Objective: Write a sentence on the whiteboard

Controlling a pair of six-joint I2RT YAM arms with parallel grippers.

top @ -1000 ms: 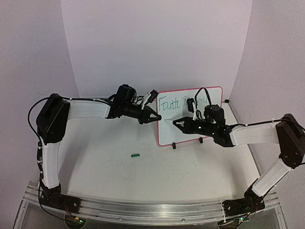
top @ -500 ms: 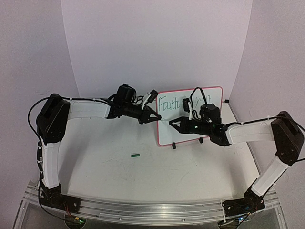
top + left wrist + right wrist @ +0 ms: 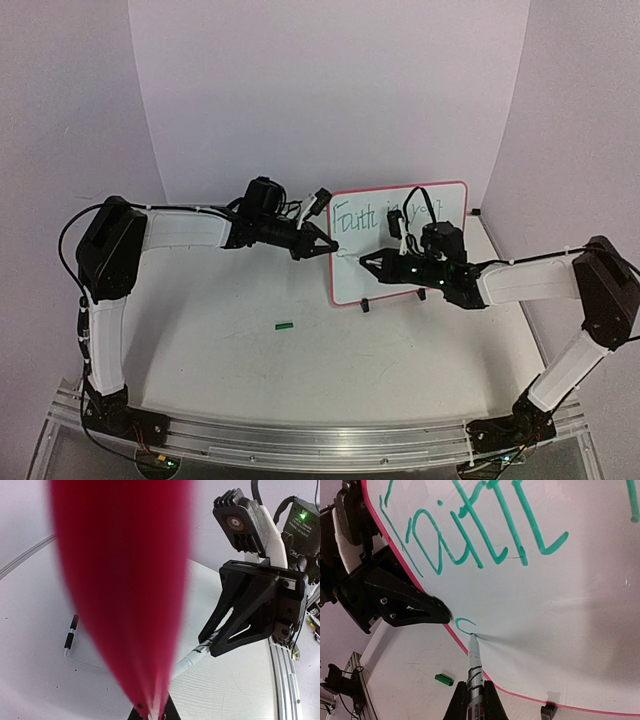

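Here, the right claw (image 3: 366,260) was shut tight on a green marker (image 3: 475,667), the barrel pinched between both fingers and running straight out along the claw's own line. The nib touched the whiteboard (image 3: 347,286) directly ahead of that claw, about halfway up and just inside the red-pink rim of the edge on the left arm's side. A small green curl (image 3: 463,624) sat at the nib, under the first letter of the sentence (image 3: 470,535), whose upper line spread across the top of the board; part of it was hidden behind the right arm in the top view.

The left claw (image 3: 325,245) was closed on the rim of that same edge, just beside the nib, bracing the upright board on the desk (image 3: 250,360). A green cap (image 3: 285,325) lay on the desk well below and outward of both claws.

The lower line probably had to run sideways from the nib across the bare white face, toward the right arm's side, at right angles to the marker's long axis. The right arm was the writing arm; the nib's closeness to the left claw's fingers looked like the tight spot.
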